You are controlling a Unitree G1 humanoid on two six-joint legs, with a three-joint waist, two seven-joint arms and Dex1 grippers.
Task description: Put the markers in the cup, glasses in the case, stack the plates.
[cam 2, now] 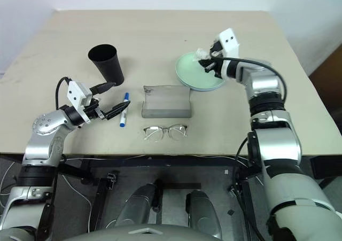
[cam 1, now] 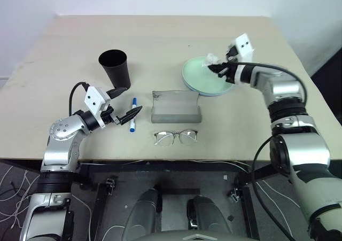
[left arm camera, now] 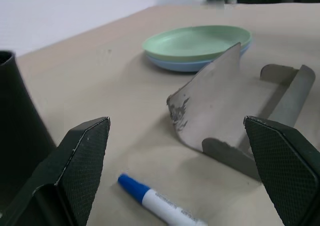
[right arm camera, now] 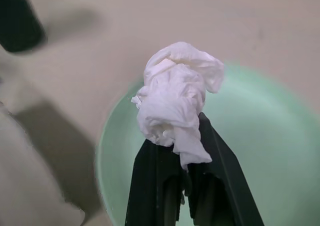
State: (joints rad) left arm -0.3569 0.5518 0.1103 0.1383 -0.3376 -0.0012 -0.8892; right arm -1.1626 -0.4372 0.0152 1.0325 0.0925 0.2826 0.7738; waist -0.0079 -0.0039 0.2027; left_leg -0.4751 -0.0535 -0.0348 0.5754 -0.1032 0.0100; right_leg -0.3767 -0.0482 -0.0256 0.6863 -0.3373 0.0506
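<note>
Above the stacked plates, my right hand pinches a crumpled white tissue, while my left hand gapes wide beside the marker on the bench.

On the beige desk, the cup, marker, glasses and stacked plates are arranged around the open case.

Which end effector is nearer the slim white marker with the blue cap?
Left. The left end effector hangs open right beside the white blue-capped marker; the right end effector is far across the table, over the stacked plates.
</note>
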